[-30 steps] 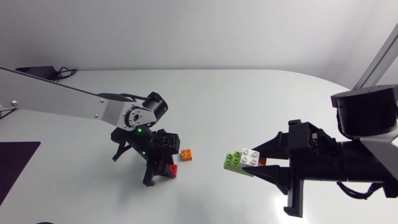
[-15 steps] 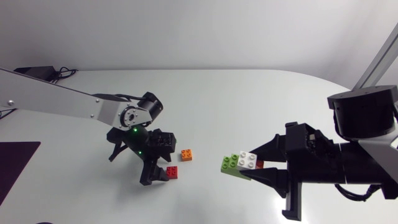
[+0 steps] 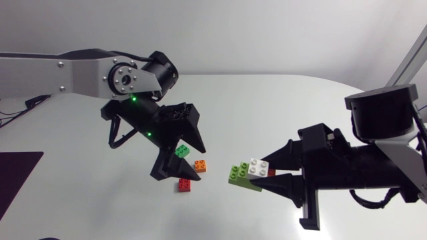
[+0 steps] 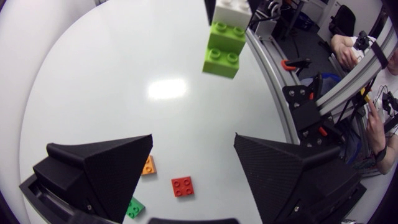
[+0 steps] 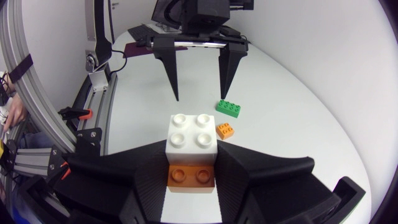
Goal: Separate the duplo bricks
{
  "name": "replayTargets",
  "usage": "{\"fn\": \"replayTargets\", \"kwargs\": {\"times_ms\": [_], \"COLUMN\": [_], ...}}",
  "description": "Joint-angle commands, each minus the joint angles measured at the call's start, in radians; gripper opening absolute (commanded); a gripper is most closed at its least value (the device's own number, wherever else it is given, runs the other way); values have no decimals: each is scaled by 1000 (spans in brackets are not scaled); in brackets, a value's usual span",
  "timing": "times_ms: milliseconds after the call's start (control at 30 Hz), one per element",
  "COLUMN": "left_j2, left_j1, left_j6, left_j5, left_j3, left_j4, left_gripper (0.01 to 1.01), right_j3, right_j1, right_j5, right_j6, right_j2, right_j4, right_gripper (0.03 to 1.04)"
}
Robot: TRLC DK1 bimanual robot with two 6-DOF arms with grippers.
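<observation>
**Lime brick to be peeled off the held stack**

The right gripper (image 3: 264, 173) is clenched on the brick stack (image 3: 255, 167), with the white and reddish bricks seated between its fingers. The lime brick (image 3: 237, 175) is sticking out toward 9 o'clock. The left gripper (image 4: 194, 138) is being held released at 9 o'clock of the stack, above the loose red brick (image 3: 185, 185), orange brick (image 3: 200, 166) and green brick (image 3: 182, 151). By judgement, the lime brick alone should be gripped across its flat sides (studs left free). It should be tilted off rather than pulled straight, against a firm right grip.
</observation>
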Motion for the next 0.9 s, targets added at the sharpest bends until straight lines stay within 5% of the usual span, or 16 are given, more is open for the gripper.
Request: {"fn": "replayTargets", "kwargs": {"times_ms": [0,867], "left_j2": [30,113], "left_j1": [-24,-53], "left_j6": [-14,-13], "left_j5": [34,143], "left_j3": [51,151], "left_j4": [-37,-77], "left_gripper": [920,913], "right_j3": [27,94], "right_j1": [-5,0], "right_j5": [-16,-76], "right_j6": [26,80], "right_j2": [27,172], "right_j4": [18,95], "right_gripper": [152,152]}}
